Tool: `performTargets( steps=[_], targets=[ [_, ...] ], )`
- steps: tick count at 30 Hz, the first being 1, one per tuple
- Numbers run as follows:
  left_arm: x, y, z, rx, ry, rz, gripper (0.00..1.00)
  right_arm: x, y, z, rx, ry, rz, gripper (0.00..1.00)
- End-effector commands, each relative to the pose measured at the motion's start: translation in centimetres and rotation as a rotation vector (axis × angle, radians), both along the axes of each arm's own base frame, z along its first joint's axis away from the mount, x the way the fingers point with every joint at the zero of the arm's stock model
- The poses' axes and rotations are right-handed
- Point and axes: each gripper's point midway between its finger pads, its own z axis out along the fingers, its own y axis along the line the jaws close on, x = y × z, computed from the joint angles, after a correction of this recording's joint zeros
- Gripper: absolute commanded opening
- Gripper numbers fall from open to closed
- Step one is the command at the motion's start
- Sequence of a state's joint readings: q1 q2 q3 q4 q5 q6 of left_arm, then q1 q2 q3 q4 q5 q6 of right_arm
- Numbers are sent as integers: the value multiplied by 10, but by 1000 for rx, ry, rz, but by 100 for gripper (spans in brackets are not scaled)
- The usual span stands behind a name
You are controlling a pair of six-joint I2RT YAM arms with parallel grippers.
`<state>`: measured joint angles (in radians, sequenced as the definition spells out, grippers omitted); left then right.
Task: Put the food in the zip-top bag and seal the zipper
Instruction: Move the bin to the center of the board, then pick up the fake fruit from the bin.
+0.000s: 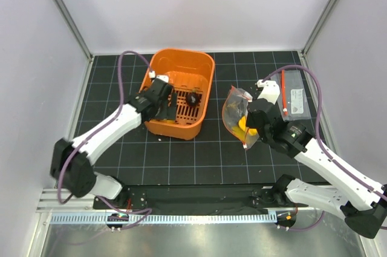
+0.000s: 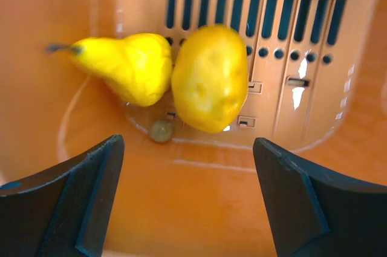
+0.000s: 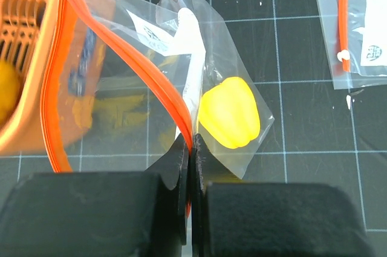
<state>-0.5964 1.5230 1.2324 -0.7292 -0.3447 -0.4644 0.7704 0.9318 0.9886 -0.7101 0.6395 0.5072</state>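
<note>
While the left tool (image 2: 187, 175) hangs spread wide inside the basket (image 2: 48, 118), over a pear (image 2: 130, 63) and a rounder yellow piece (image 2: 210, 78) that lie touching on its floor, the right tool (image 3: 192, 148) is pressed together on the zipper (image 3: 143, 68), pinching the rim of the bag (image 3: 115, 87) and holding its mouth up just beside the basket. A yellow pepper (image 3: 228, 113) is in the bag; a dark brown piece (image 1: 193, 98) lies in the basket. Because the two yellow foods touch, closing could catch both, or squeeze the smooth rounder one out sideways. With only one pinch on the rim, the mouth may sag, so a dropped piece could glance off onto the bench (image 3: 302, 196). If that thin grip slips, the pepper could spill.
</note>
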Motion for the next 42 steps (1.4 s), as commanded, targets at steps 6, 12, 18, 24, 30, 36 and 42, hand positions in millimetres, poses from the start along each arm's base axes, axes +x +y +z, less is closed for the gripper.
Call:
performTargets(
  steps=[6, 12, 18, 24, 30, 36, 42],
  targets=[
    [-40, 15, 60, -167, -193, -3, 89, 6, 8, 8, 47, -32, 8, 1],
    [-32, 8, 73, -144, -230, -44, 100, 6, 10, 8, 67, -47, 14, 1],
    [-14, -6, 69, -115, -223, -95, 100, 6, 13, 8, 72, -45, 27, 1],
    [7, -15, 53, -41, -176, -101, 100, 5, 14, 8, 84, -48, 38, 1],
    [32, -15, 35, 63, -137, -72, 100, 3, 19, 7, 99, -44, 63, 1],
    [34, -32, -9, 62, 1, -138, 100, 3, 21, 7, 103, -43, 76, 1],
    [7, -13, -53, 113, 113, -101, 100, 3, 26, 4, 111, -35, 92, 1]
  ],
)
